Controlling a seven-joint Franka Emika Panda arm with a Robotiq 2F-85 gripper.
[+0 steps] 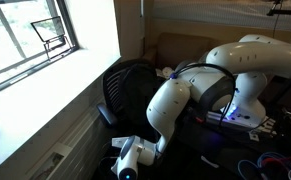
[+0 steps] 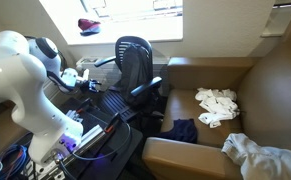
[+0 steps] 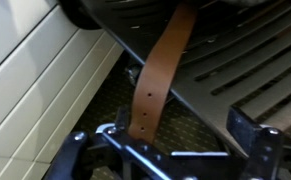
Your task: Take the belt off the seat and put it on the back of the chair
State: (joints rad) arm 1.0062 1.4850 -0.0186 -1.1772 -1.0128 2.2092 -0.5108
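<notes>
The brown leather belt (image 3: 163, 75), with punched holes, lies across the black mesh seat (image 3: 240, 60) and hangs off its edge over the carpet. In the wrist view my gripper (image 3: 183, 142) is open, its fingers wide apart below the seat edge. The belt's free end sits just inside the left finger, and I cannot tell whether it touches it. The black office chair shows in both exterior views (image 1: 130, 85) (image 2: 135, 55), with my arm (image 1: 170, 110) reaching down beside it. The gripper (image 2: 83, 80) is by the seat. I cannot make out the belt in either exterior view.
A white panelled wall (image 3: 35, 70) under the window (image 1: 35, 35) stands close behind the chair. A brown sofa (image 2: 275, 90) with white cloths (image 2: 217, 105) is opposite. A blue cloth (image 2: 180, 130) lies on the sofa seat. Cables (image 2: 10, 160) lie by the robot's base.
</notes>
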